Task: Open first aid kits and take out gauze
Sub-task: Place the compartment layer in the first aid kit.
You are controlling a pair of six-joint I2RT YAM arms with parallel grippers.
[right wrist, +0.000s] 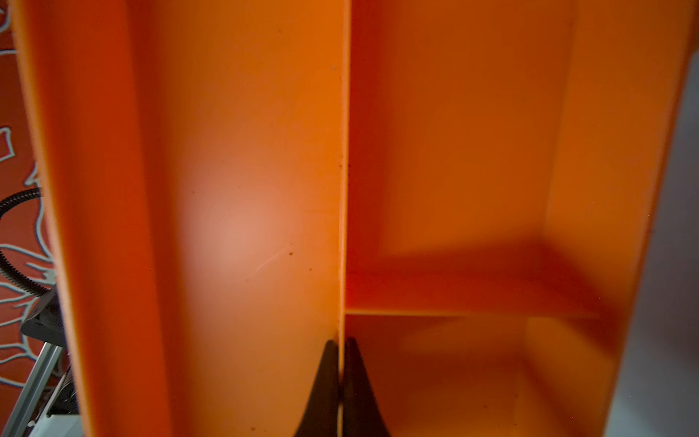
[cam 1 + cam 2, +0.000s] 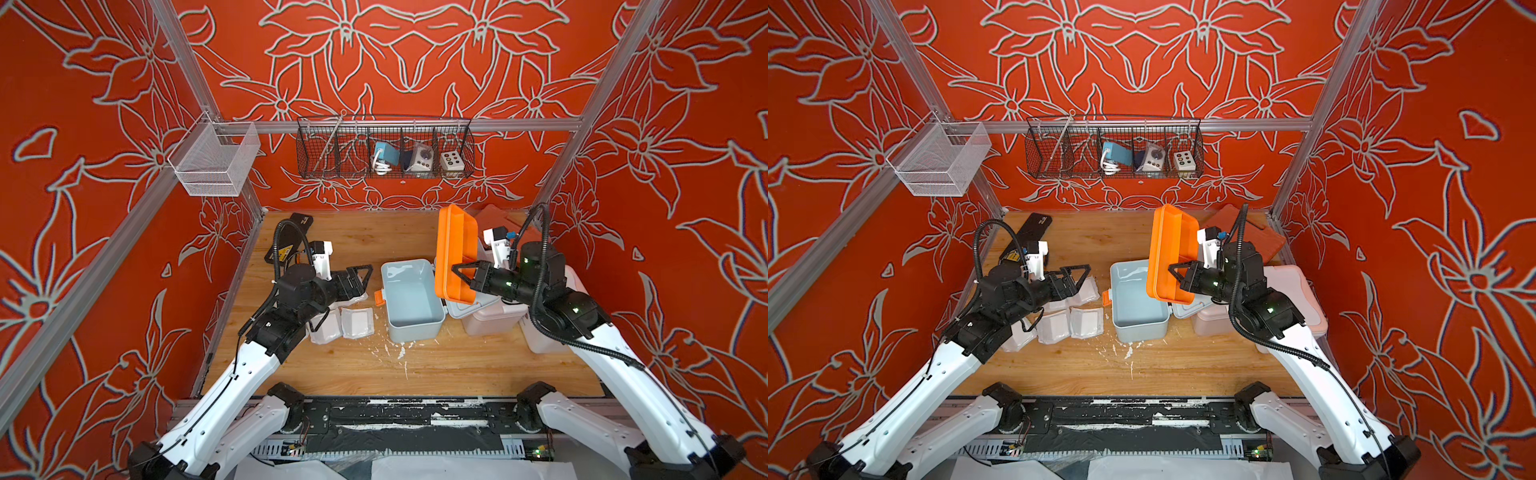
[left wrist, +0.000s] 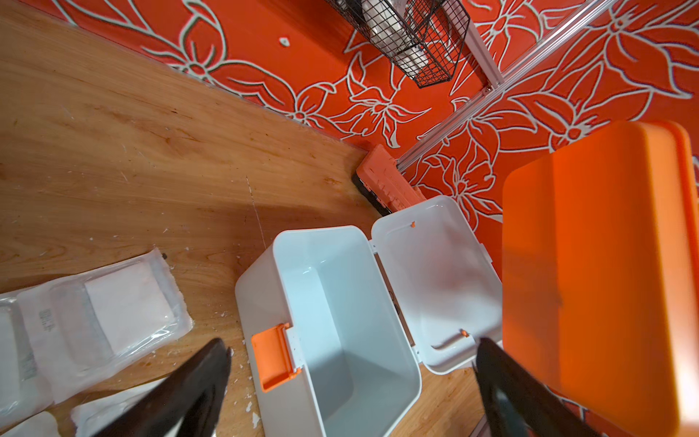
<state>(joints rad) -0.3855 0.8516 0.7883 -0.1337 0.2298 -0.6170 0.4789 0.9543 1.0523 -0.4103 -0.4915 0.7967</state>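
The blue-grey first aid kit (image 2: 411,303) (image 2: 1138,303) (image 3: 340,302) stands mid-table, lid thrown back, its tub bare inside. My right gripper (image 2: 455,268) (image 2: 1173,270) (image 1: 342,344) is shut on the divider wall of the kit's orange insert tray (image 2: 455,253) (image 3: 597,265) (image 1: 246,189), held on edge above the kit's right side. My left gripper (image 2: 361,276) (image 2: 1079,276) (image 3: 353,346) hangs open left of the kit, empty, over several gauze packets (image 2: 355,322) (image 2: 1054,326) (image 3: 113,302) lying on the wood. A pale pink kit (image 2: 490,318) and a white kit (image 2: 536,336) sit under the right arm.
A flat black case (image 2: 291,237) lies at the back left and an orange-red tool case (image 2: 498,216) in the back right corner. A black wire basket (image 2: 384,147) and a white mesh basket (image 2: 214,160) hang on the frame rails. White flecks dot the table front.
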